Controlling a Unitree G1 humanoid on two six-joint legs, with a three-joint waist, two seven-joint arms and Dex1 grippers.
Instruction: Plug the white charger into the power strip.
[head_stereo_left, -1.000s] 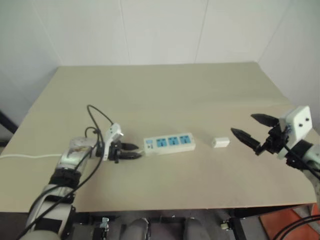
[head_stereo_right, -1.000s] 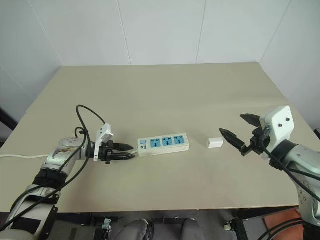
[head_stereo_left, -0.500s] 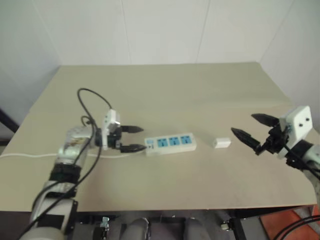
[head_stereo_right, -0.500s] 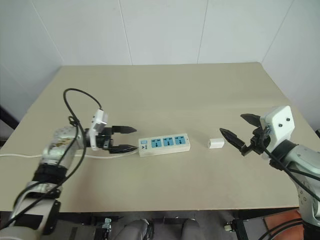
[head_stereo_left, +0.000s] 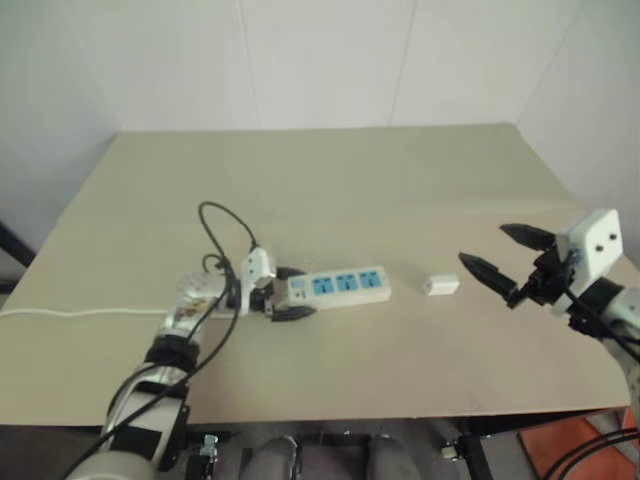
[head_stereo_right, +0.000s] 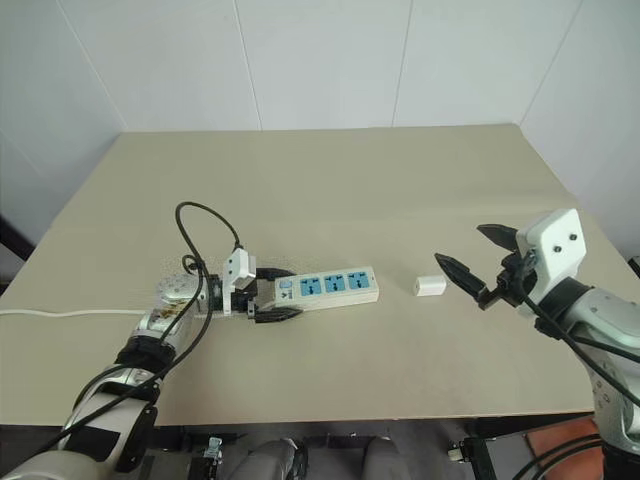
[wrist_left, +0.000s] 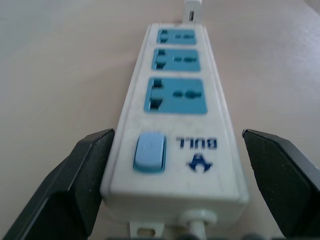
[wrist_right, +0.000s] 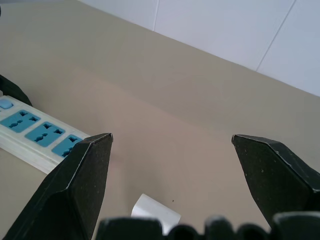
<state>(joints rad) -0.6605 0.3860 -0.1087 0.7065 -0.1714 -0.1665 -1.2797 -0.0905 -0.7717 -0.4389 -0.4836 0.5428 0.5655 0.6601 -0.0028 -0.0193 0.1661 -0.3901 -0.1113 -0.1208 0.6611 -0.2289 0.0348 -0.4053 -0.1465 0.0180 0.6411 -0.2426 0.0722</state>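
A long white plastic power strip with three blue socket panels lies near the middle of the tan wooden table, its long axis running from nine o'clock to three o'clock. Its switch end, with a pale blue rocker and a thin white cord leading off toward nine o'clock, sits between the two black fingers of the left gripper. Those fingers stand wide apart, one on each long side of the strip's end; the left wrist view shows gaps between fingers and strip, so no clamp is made. The small white rectangular plastic charger rests flat on the table just beyond the strip's far end, at three o'clock from it and apart from it. The right gripper hovers above the table near the charger's three o'clock side, fingers spread wide and holding nothing, pointing toward the charger.
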